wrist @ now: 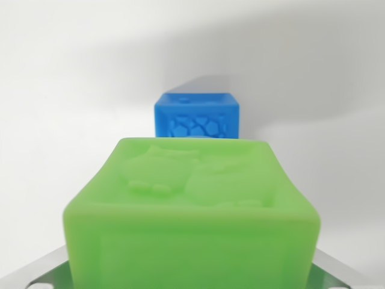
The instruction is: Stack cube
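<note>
The only view is from the wrist, very close above a green cube (191, 208), looking forward and slightly down past it toward a blue cube (197, 115), probably across a white surface (66, 102).

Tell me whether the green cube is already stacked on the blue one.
Not stacked. The green cube fills the near foreground, while the blue cube sits behind it on the white surface with nothing on top.

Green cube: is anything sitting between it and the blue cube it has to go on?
Nothing visible does. The green cube fills the foreground of the wrist view, and the blue cube sits beyond it on the bare white surface. The green cube hides the blue cube's base.
</note>
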